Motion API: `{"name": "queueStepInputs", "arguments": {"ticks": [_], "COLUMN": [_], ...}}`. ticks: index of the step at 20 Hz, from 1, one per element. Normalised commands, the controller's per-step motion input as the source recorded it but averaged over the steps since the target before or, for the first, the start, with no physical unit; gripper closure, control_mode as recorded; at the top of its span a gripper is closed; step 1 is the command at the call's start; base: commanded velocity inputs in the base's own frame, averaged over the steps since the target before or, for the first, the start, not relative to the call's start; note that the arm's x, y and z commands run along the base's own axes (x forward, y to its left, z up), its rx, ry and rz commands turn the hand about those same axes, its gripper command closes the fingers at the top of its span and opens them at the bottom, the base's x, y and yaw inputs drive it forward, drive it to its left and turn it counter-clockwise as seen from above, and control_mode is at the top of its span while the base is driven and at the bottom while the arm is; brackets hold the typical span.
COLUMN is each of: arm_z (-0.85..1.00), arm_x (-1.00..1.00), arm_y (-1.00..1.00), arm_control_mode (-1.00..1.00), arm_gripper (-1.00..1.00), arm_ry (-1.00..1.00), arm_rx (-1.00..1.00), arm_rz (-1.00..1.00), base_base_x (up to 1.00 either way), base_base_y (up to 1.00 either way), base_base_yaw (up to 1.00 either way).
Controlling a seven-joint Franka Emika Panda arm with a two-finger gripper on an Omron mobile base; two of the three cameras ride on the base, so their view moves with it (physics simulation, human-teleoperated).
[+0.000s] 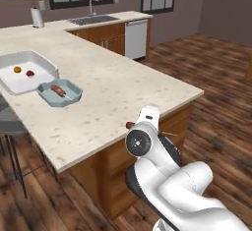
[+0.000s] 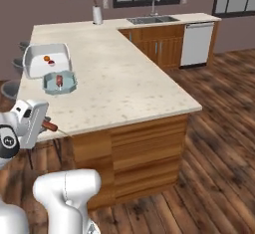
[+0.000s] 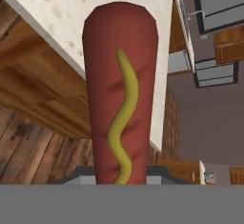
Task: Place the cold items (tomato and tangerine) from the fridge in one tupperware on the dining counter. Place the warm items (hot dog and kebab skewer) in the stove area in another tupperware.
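Gripper (image 3: 114,182) clamped tight on hot dog (image 3: 119,89) w/ mustard squiggle — held off the dining counter (image 1: 123,85) edge, well apart from teal tupperware (image 1: 74,97). Prob. light, soft, slick; held mid-body now — looks steadier than an end hold.

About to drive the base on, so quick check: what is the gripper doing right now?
Gripper: closed on the hot dog, held near the edge of the dining counter.
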Motion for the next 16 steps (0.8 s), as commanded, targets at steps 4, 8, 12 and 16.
{"name": "queueStepInputs", "arguments": {"ticks": [4, 8, 12, 16], "arm_z": [0.0, 0.0, 0.0, 0.0], "arm_x": [0.0, 0.0, 0.0, 0.0], "arm_y": [0.0, 0.0, 0.0, 0.0], "arm_control_mode": [1.0, 1.0, 1.0, 1.0], "arm_gripper": [1.0, 1.0, 1.0, 1.0], "arm_ry": [0.0, 0.0, 0.0, 0.0], "arm_rx": [0.0, 0.0, 0.0, 0.0], "arm_rz": [0.0, 0.0, 0.0, 0.0], "base_base_x": [-0.03, -0.02, -0.02, 0.0], "base_base_y": [1.0, 1.0, 1.0, 1.0], "base_base_yaw": [-0.18, -0.38, -0.58, -0.75]}}
